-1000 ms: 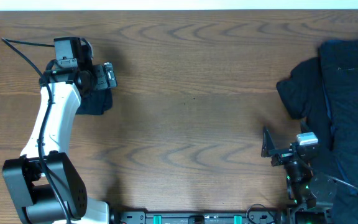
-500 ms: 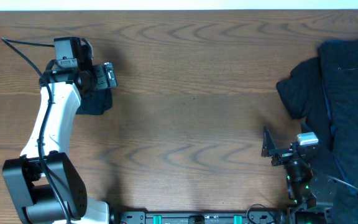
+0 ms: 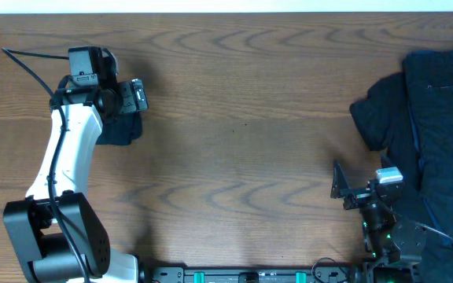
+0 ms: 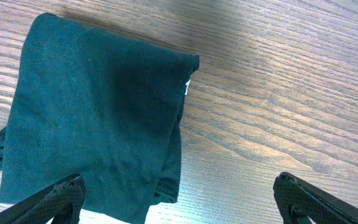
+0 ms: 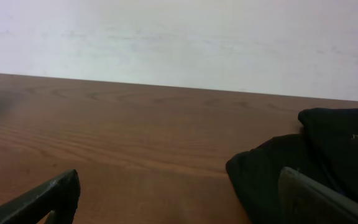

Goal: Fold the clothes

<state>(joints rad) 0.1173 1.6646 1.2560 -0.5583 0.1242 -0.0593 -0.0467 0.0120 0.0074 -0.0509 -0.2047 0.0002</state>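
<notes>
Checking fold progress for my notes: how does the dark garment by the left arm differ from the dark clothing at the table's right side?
The small dark folded fabric rectangle lies flat with straight edges; the dark loose fabric heap is rumpled and irregular. The rectangle is far smaller than the heap, which runs out of the overhead view on the right. Both are dark soft fabric lying on the wooden table, and neither is held.

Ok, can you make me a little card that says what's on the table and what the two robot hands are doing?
Table: brown wood
Folded piece: dark, small rectangle, left side, with a tiny white tag at its edge
Unfolded pile: dark clothes, rumpled, at the right edge
Left gripper: open, over the folded piece, holding nothing
Right gripper: open, empty, beside the pile
</notes>
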